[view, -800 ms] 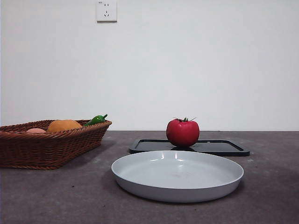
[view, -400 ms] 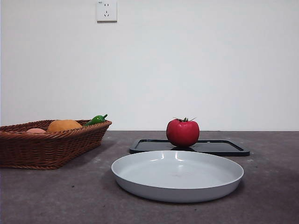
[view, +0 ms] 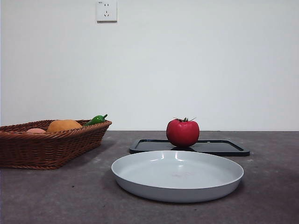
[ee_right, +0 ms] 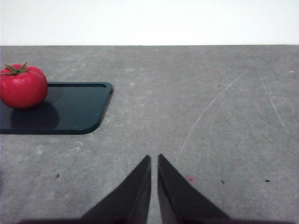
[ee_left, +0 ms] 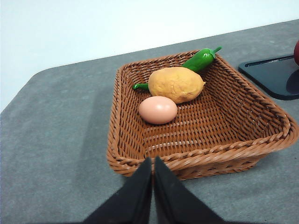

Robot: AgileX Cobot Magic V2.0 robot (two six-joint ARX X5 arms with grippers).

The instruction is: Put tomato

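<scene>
The glossy red tomato (view: 182, 133) with a green stem stands on a flat black tray (view: 224, 148) behind the grey plate (view: 140, 184); the right wrist view also shows the tomato (ee_right: 22, 87) on the tray (ee_right: 79, 112). My right gripper (ee_right: 154, 161) is shut with nothing in it, hovering over bare table well away from the tomato. My left gripper (ee_left: 153, 162) is shut and empty, just outside the near rim of the wicker basket (ee_left: 261, 135). Neither arm appears in the front view.
The brown wicker basket (view: 28, 151) at the left holds an orange-yellow oblong potato (ee_left: 176, 84), a pale egg (ee_left: 158, 109) and a green pepper (ee_left: 201, 58). A wall socket (view: 106, 10) sits high on the white wall.
</scene>
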